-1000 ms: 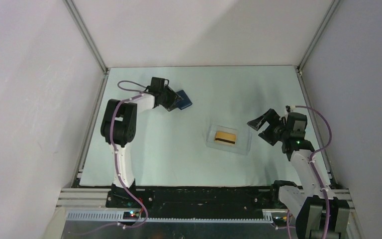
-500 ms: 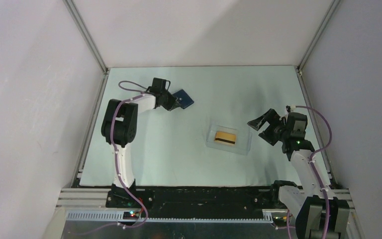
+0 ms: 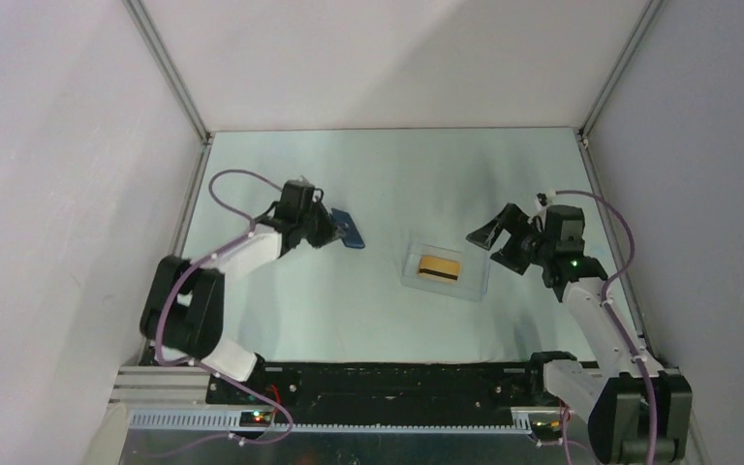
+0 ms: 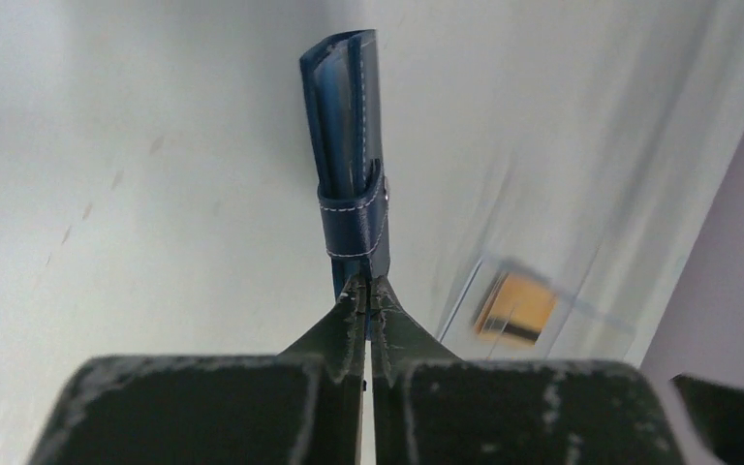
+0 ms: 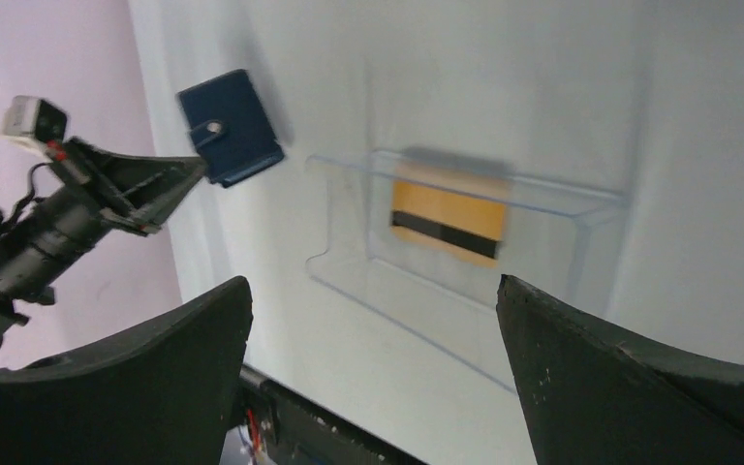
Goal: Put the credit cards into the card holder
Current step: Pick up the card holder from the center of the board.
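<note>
The card holder (image 3: 348, 230), a dark navy folded wallet with a snap tab, is pinched at its edge by my left gripper (image 3: 327, 232), which is shut on it. In the left wrist view the card holder (image 4: 349, 126) stands edge-on beyond the closed tips (image 4: 368, 287). The credit cards (image 3: 441, 267), gold-tan with a dark stripe, lie in a clear tray (image 3: 476, 287) mid-table. My right gripper (image 3: 497, 249) hovers open just right of the tray. Its wrist view shows the cards (image 5: 449, 221) and the card holder (image 5: 231, 126) beyond its spread fingers (image 5: 373, 283).
The clear tray (image 5: 552, 194) has low transparent walls around the cards. White enclosure walls with metal frame posts (image 3: 170, 73) border the pale mat on the left, back and right. The black rail (image 3: 397, 383) runs along the near edge.
My left gripper has shut on the card holder and drawn it nearer, with the left arm swinging out to the left. The right gripper has shifted slightly left toward the tray, still open.
</note>
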